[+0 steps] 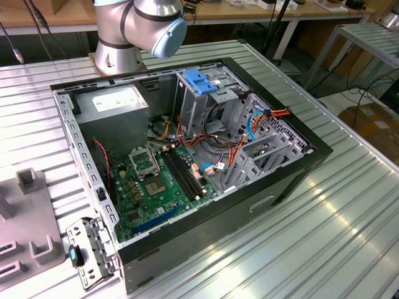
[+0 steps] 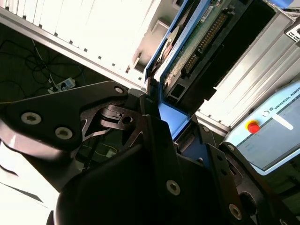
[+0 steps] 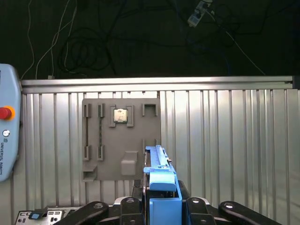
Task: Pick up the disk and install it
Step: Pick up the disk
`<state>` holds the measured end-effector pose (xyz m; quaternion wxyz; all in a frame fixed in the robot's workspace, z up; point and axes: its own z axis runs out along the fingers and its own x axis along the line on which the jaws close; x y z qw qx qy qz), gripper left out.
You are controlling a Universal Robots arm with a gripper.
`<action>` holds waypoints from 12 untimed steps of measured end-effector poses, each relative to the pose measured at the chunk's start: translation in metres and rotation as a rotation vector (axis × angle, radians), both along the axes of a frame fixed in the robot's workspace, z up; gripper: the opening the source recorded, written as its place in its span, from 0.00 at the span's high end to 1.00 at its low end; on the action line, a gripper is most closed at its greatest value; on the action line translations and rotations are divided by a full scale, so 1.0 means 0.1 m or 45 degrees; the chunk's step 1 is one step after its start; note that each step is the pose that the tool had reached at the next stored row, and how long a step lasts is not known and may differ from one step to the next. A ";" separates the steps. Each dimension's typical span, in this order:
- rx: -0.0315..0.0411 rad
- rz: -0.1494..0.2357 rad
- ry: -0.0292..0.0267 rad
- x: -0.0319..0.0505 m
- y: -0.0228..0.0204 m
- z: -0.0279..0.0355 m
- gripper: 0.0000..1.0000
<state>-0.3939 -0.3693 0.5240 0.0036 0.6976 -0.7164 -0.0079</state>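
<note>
Pickup looks done: the jaws grip the disk (image 3: 159,168) on edge over the counter (image 3: 234,140) beside the grey fixture plate (image 3: 108,140), while fitting it into the open computer case (image 1: 199,237) is not yet done.

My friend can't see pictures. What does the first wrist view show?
The claw grips the blue-framed disk edge-on, over a ribbed metal table. Beyond it lies a grey parts tray holding a small square chip.

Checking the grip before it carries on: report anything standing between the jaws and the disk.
Nothing visible does. In both wrist views the gripper is shut on the disk, with the jaws pressed directly on its blue edge.
</note>
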 end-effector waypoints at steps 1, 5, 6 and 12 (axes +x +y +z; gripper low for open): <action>-0.0001 0.000 0.0001 0.010 -0.005 0.000 0.63; -0.0001 0.000 0.0001 0.031 -0.079 0.000 0.63; -0.0001 0.000 0.0000 0.034 -0.093 -0.001 0.63; 0.0000 0.000 0.0000 0.130 -0.130 -0.002 0.63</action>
